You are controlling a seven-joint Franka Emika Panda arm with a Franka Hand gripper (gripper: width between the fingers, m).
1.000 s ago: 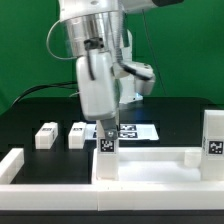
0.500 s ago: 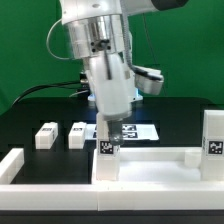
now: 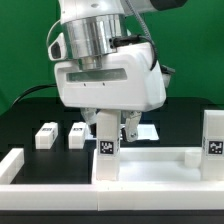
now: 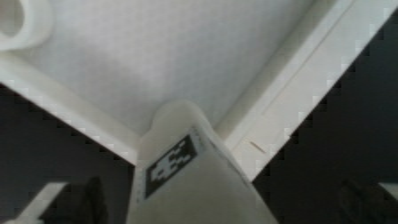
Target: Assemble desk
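The desk tabletop panel (image 3: 150,165) lies flat at the front, rim up. One white leg (image 3: 106,146) with a tag stands upright in its corner on the exterior view's left. A second leg (image 3: 213,140) stands on the exterior view's right. My gripper (image 3: 113,128) hangs right over the first leg with a finger on each side of its top. In the wrist view the tagged leg (image 4: 192,170) rises with the black table on both sides, and the white panel (image 4: 160,70) lies behind it. The gripper is open.
Two loose white legs (image 3: 45,135) (image 3: 77,134) lie on the black table on the exterior view's left. A white border bar (image 3: 10,166) runs along the front left. The marker board (image 3: 147,130) lies behind the gripper.
The hand has turned about its vertical axis over the leg, from narrow side on to broad face on. The leg and panel have stayed in place.
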